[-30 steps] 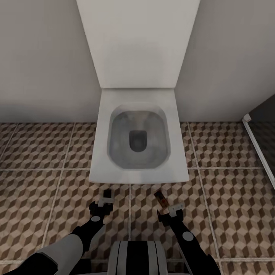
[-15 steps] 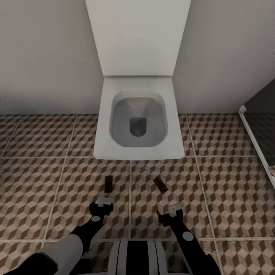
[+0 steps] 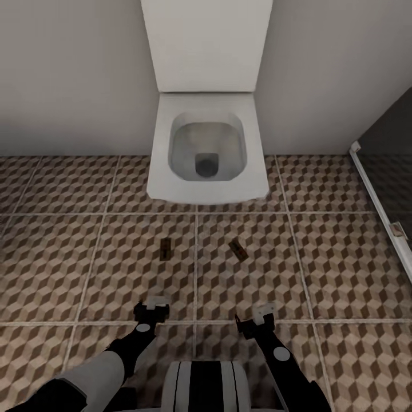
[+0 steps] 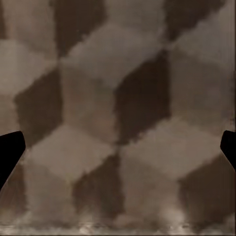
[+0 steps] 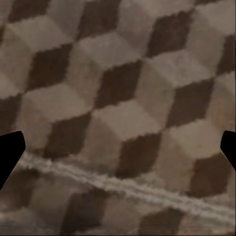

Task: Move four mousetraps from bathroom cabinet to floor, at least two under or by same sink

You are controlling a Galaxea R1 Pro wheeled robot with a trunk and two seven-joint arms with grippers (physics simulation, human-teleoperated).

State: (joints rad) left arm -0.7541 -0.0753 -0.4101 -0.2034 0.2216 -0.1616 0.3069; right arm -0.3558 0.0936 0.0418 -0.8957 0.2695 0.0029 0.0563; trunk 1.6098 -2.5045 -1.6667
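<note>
Two mousetraps are lying flat on the bathroom floor (image 3: 343, 274), both in front of the toilet (image 3: 207, 150) and well apart from each other. The left mousetrap (image 3: 165, 248) is lying a little in front of the toilet's left front corner, and the right mousetrap (image 3: 238, 249) is lying in front of the toilet's right front corner, turned at an angle. The left hand (image 3: 155, 302) is hanging over the tiles farther from the toilet than the left mousetrap, not touching it. The right hand (image 3: 264, 313) is hanging in the same way farther from the toilet than the right mousetrap. In both wrist views the dark fingertips (image 4: 10, 155) are standing wide apart at the picture edges with only the cube-pattern tiles between them, so both hands are spread and are holding nothing. A dark glass panel (image 3: 389, 171) is standing to the right of the toilet.
</note>
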